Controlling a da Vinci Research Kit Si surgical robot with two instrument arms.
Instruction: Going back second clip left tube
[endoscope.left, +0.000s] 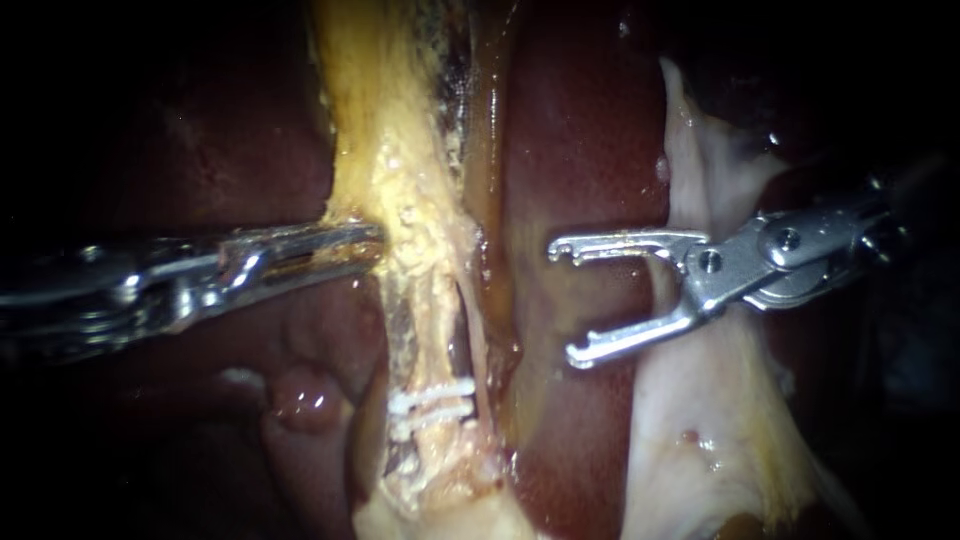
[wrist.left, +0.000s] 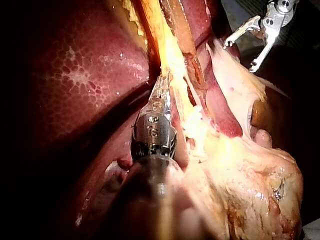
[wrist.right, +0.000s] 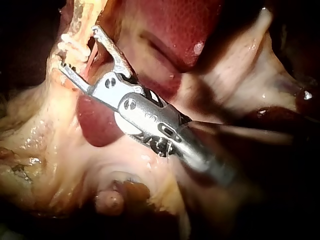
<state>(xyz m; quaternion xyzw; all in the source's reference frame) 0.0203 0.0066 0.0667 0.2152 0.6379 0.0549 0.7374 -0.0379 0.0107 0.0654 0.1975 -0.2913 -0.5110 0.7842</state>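
two white clips (endoscope.left: 432, 400) cross the yellow tube (endoscope.left: 434, 330).

The pale yellow tube (endoscope.left: 436, 315) runs upright, with white clips (endoscope.left: 432, 399) clamped across its lower part.

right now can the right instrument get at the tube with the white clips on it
Probably yes. The right instrument, jaws open, hangs over the liver just beside the tube, with only bare tissue between. The left instrument meets the tissue above the clips, clear of that path.
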